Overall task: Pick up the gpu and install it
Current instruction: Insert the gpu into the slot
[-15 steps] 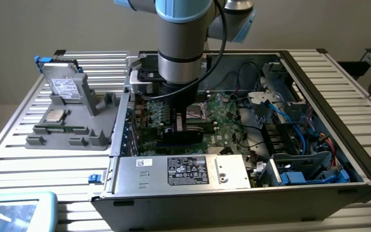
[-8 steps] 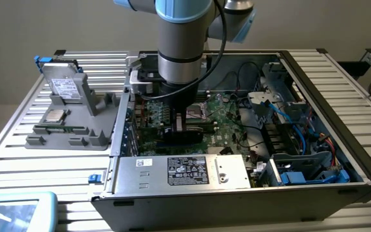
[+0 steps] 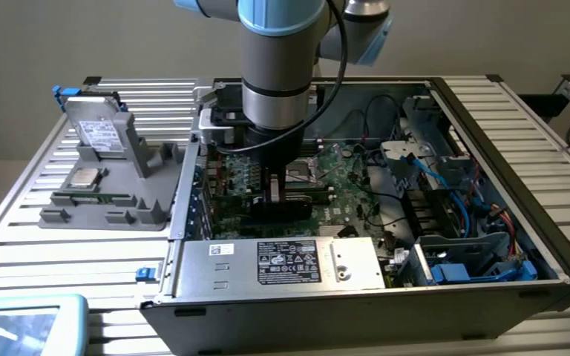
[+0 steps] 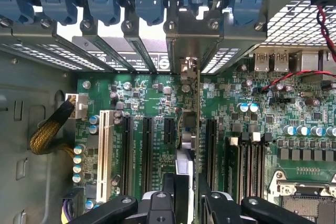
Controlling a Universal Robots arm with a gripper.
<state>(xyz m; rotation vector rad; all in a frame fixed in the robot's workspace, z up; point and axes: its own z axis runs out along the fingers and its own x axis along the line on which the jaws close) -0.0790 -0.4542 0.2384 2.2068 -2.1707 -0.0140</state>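
The gpu (image 4: 189, 129) appears edge-on in the wrist view, standing upright over the green motherboard (image 4: 147, 93). Its silver end bracket (image 4: 190, 35) reaches up to the row of blue slot latches at the case's rear wall. My gripper (image 4: 186, 198) is shut on the card's upper edge, one black finger on each face. In the exterior view, my gripper (image 3: 276, 194) is lowered inside the open computer case (image 3: 522, 222), with the dark gpu (image 3: 283, 208) beneath it, low against the board among the expansion slots.
On the exterior view's left, a grey fixture (image 3: 116, 215) holds a silvery drive (image 3: 99, 133), a processor (image 3: 85, 176) and a memory stick (image 3: 92, 198). The power supply (image 3: 285, 263) lies along the case's near wall. Blue cables (image 3: 463, 185) and a drive cage fill the right side.
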